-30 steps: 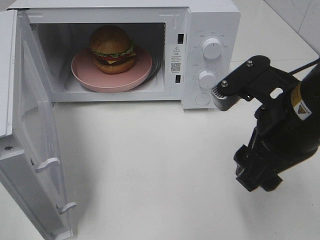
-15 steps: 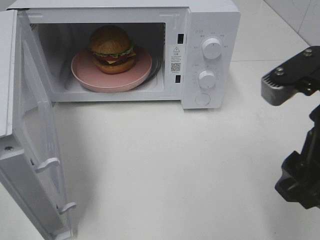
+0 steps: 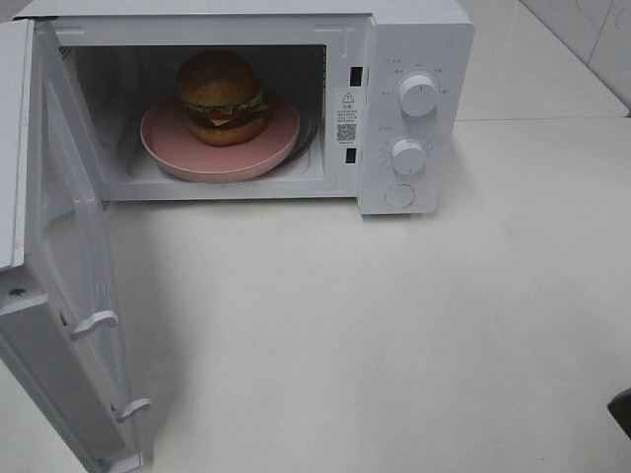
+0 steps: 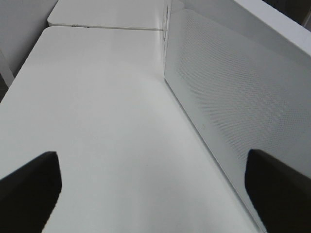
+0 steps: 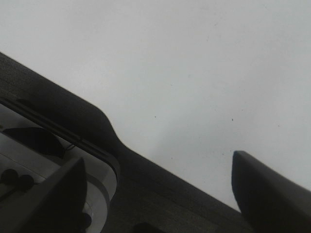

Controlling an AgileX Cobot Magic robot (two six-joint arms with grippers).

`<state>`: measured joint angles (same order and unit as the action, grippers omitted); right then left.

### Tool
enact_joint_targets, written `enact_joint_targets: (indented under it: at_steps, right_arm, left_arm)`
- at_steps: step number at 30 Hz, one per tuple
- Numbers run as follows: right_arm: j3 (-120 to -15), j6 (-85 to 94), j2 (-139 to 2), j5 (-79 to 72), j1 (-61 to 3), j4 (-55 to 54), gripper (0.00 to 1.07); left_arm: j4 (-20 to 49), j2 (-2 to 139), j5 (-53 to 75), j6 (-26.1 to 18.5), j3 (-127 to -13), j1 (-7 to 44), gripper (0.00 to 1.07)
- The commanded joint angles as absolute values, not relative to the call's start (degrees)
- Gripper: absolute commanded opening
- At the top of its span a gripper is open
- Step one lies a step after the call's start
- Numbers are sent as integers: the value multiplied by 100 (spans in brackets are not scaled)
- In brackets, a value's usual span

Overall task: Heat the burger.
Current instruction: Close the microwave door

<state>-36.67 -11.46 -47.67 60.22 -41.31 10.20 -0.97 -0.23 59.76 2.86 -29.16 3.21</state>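
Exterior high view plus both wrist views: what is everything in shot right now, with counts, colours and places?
Flat white table: one, white, under everything.
Boxy white microwave oven: one, white, at the back of the table.
Hinged microwave door: one, white, swung wide open on the left.
Round pink plate: one, pink, inside the oven cavity.
Tall layered burger: one, brown bun with green, red and yellow layers, on the plate.
Round control knobs: two, white, stacked on the oven's right panel.
Left gripper: one, black, open, beside the door.
Right gripper: one, black, open, over the table.
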Motion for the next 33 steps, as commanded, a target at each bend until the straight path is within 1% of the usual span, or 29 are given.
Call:
enact_joint_targets:
  at_steps: [1, 4, 6, 7, 8, 9, 10, 11, 12, 14, 16, 17, 20, 22, 24, 25, 31, 33]
  right_arm:
    - [-3443, -1306, -4572, 6033, -4079, 1008, 76]
    - [-3409, -1312, -4532, 6028, -3982, 1003, 76]
    - [-3363, -1306, -4326, 6028, -3323, 1008, 76]
    - [-3363, -1306, -4326, 6028, -3323, 1008, 76]
    - [-3358, -1289, -4234, 6028, -3128, 1008, 76]
    - [-3358, -1289, -4234, 6028, -3128, 1008, 76]
    - [-3323, -1238, -4011, 6022, -2813, 1008, 76]
    - [-3317, -1232, -3908, 6028, -2659, 1003, 76]
    - [-3317, -1232, -3908, 6028, -2659, 1003, 76]
    - [-3220, -1238, -3346, 6045, -2114, 900, 76]
    - [-3186, -1238, -3220, 6022, -2000, 859, 76]
    - [-3117, -1226, -2893, 6022, -1736, 791, 76]
    - [-3077, -1220, -2733, 6022, -1616, 785, 76]
    - [-2979, -1163, -2120, 5901, -1266, 791, 76]
    - [-2956, -1129, -1994, 5867, -1209, 791, 76]
    - [-2905, -1049, -1673, 5775, -1077, 779, 76]
    - [-2905, -1037, -991, 5775, -814, 779, 76]
    - [-2905, -1031, -561, 5775, -682, 773, 76]
  left_arm:
    - [-80, -143, 5942, 269, -2899, 309, 98]
    - [-80, -143, 5942, 269, -2899, 309, 98]
    - [-80, -143, 5942, 269, -2899, 309, 98]
    - [-80, -143, 5942, 269, -2899, 309, 98]
    - [-80, -143, 5942, 269, -2899, 309, 98]
    - [-80, -143, 5942, 269, -2899, 309, 98]
    - [-80, -143, 5942, 269, -2899, 309, 98]
    - [-80, -143, 5942, 269, -2899, 309, 98]
    - [-80, -143, 5942, 269, -2899, 309, 98]
    - [-80, -143, 5942, 269, -2899, 309, 98]
    - [-80, -143, 5942, 269, -2899, 309, 98]
    - [-80, -143, 5942, 269, -2899, 309, 98]
    - [-80, -143, 5942, 269, -2899, 309, 98]
    - [-80, -143, 5942, 269, -2899, 309, 98]
    - [-80, -143, 5942, 269, -2899, 309, 98]
    - [-80, -143, 5942, 269, -2899, 309, 98]
    - [-80, -143, 5942, 269, -2899, 309, 98]
    - [-80, -143, 5942, 269, -2899, 309, 98]
